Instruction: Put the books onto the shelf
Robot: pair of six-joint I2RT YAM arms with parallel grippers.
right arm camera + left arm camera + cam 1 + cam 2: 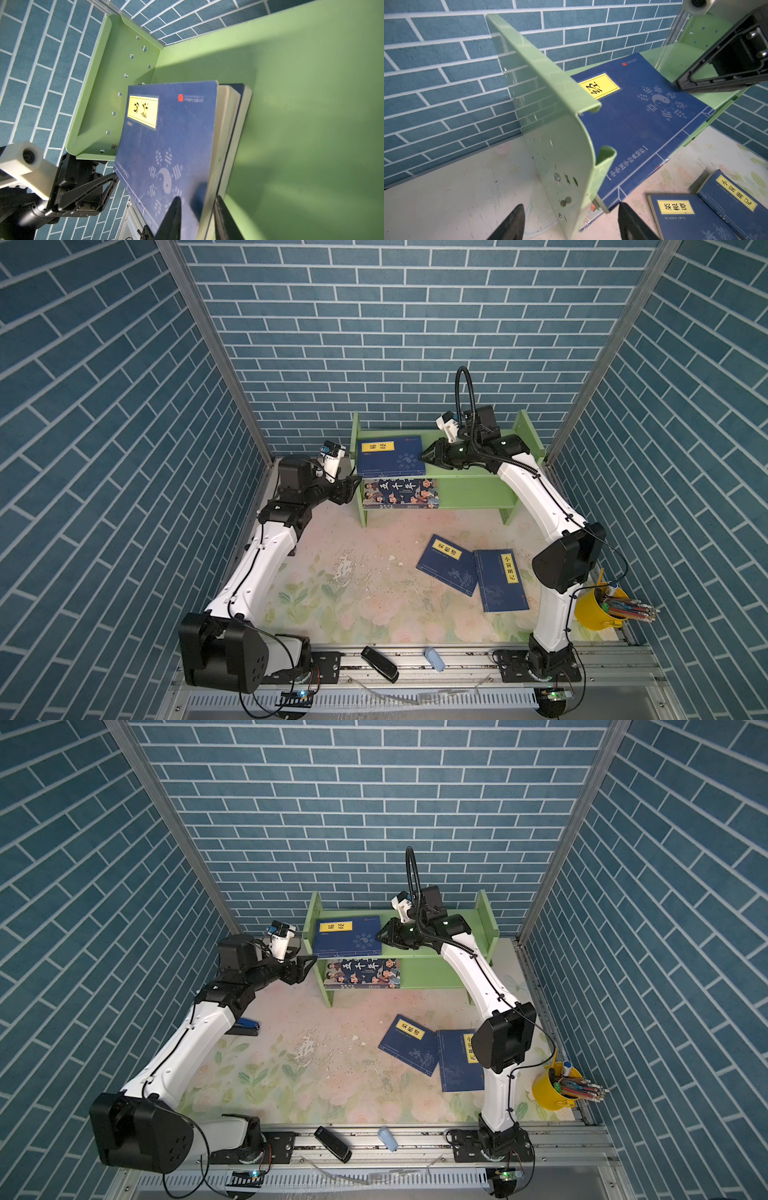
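Well, the navy book (390,456) lies flat at the left end of the shelf (478,489), top tier, right gripper (424,457) at its edge.
Right arm arches in from the side, jaws straddling that edge; pinching or not, I cannot tell. Left gripper (355,481) hangs released, fingers (512,224) either side of the holed panel. Yellow label reads 易经. Cartoon book (401,493) sits on the lower tier; 菜根谭 (449,564) and 小窗幽记 (500,580) lie on the mat (353,605).

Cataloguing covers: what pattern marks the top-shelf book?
The book bears a white yin-yang ringed by trigrams; best in left wrist view.
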